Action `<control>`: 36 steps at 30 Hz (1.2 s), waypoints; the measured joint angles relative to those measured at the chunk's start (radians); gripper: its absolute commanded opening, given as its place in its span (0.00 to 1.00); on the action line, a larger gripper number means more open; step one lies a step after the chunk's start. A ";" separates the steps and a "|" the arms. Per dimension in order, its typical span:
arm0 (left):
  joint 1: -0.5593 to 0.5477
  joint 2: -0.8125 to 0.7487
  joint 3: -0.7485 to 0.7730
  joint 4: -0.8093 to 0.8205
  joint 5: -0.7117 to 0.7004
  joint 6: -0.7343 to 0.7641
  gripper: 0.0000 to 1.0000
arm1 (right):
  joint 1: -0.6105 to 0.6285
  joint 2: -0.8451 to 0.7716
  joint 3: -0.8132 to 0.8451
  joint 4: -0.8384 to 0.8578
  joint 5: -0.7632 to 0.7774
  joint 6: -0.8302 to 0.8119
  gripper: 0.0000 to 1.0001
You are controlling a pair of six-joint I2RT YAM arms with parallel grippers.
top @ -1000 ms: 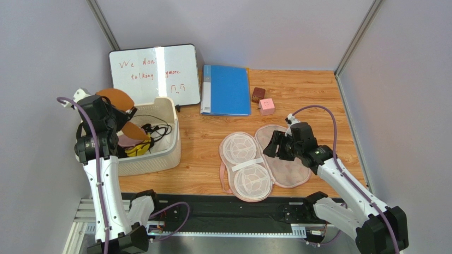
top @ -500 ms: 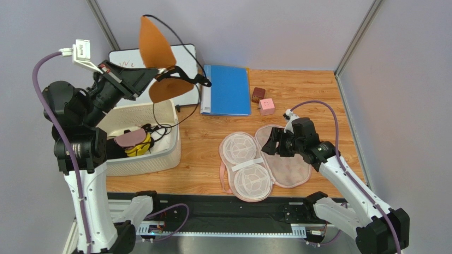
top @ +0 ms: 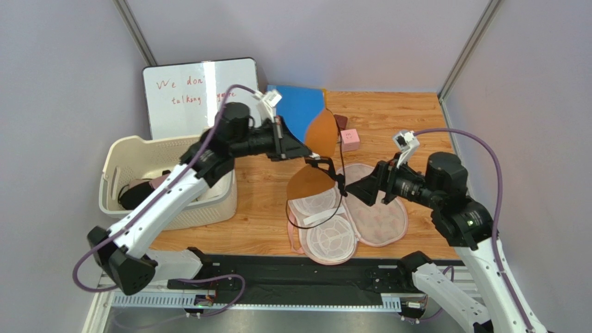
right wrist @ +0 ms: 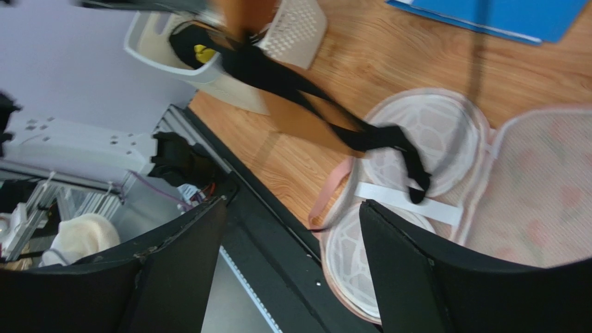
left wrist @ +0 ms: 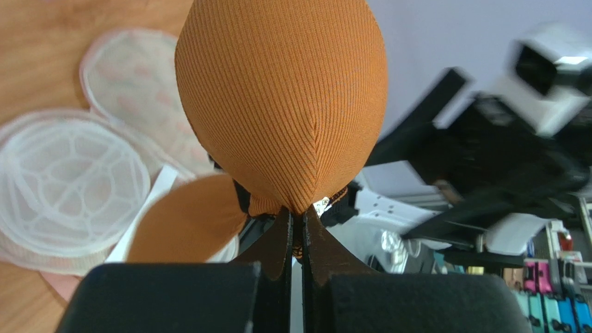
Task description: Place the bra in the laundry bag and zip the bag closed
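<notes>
Holds the orange-brown, round-cupped bra [left wrist: 281, 97] by one cup's edge in the clenched left end effector [left wrist: 297, 216], above the open peanut-shaped mesh laundry bag [top: 379, 216]. Likely light, soft, floppy. Shows the right end effector [right wrist: 293, 208] released.

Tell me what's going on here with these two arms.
The left gripper is shut on the edge of the orange-brown bra, holding it in the air so its lower cup dangles over the laundry bag. The bag lies unzipped and spread open, with its white mesh half beside its printed half. The right gripper is open and empty, hovering above the bag. Nothing is bagged or zipped yet.
</notes>
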 measured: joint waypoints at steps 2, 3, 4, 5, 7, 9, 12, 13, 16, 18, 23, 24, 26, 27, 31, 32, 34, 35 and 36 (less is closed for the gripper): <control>-0.049 0.063 -0.031 0.000 -0.018 0.008 0.00 | 0.000 -0.035 0.011 0.003 -0.047 -0.009 0.82; -0.073 0.090 -0.043 0.001 -0.025 0.012 0.00 | 0.001 -0.055 0.012 0.003 -0.070 -0.010 0.82; -0.092 0.109 -0.053 0.003 -0.029 0.015 0.00 | 0.002 -0.065 0.012 0.003 -0.082 -0.011 0.82; -0.108 0.120 -0.063 0.007 -0.031 0.018 0.00 | 0.004 -0.071 0.011 0.003 -0.089 -0.011 0.84; -0.142 0.128 -0.080 0.011 -0.039 0.022 0.00 | 0.005 -0.069 0.008 0.002 -0.089 -0.011 0.85; -0.167 0.127 -0.085 0.021 -0.041 0.024 0.00 | 0.005 -0.057 0.006 -0.003 -0.085 -0.010 0.85; -0.208 0.121 -0.089 0.051 -0.048 0.029 0.00 | 0.005 -0.032 0.006 -0.006 -0.074 -0.008 0.85; -0.219 0.117 -0.093 0.057 -0.049 0.031 0.00 | 0.005 -0.022 0.006 -0.007 -0.070 -0.004 0.85; -0.243 0.082 -0.130 0.068 -0.056 0.034 0.00 | 0.005 0.007 0.006 -0.012 -0.059 0.014 0.85; -0.251 0.052 -0.160 0.068 -0.060 0.035 0.00 | 0.005 0.019 0.005 -0.010 -0.059 0.028 0.85; -0.257 -0.013 -0.233 0.074 -0.072 0.037 0.00 | 0.005 0.032 -0.004 0.002 -0.054 0.054 0.79; -0.258 -0.024 -0.248 0.076 -0.073 0.037 0.00 | 0.005 0.039 -0.004 0.008 -0.056 0.058 0.78; -0.263 -0.037 -0.270 0.083 -0.073 0.037 0.00 | 0.005 0.063 -0.009 0.035 -0.075 0.075 0.75; -0.264 -0.039 -0.277 0.085 -0.073 0.037 0.00 | 0.005 0.076 -0.012 0.049 -0.085 0.083 0.73; -0.265 -0.040 -0.289 0.087 -0.072 0.044 0.00 | 0.005 0.144 -0.030 0.142 -0.143 0.137 0.67; -0.265 -0.040 -0.290 0.090 -0.071 0.045 0.00 | 0.005 0.170 -0.030 0.163 -0.162 0.151 0.63; -0.265 -0.042 -0.292 0.092 -0.068 0.047 0.00 | 0.005 0.202 -0.030 0.181 -0.180 0.159 0.58; -0.265 -0.043 -0.295 0.096 -0.068 0.048 0.00 | 0.005 0.220 -0.030 0.186 -0.188 0.162 0.49; -0.265 -0.047 -0.298 0.099 -0.068 0.048 0.00 | 0.005 0.238 -0.030 0.192 -0.196 0.167 0.43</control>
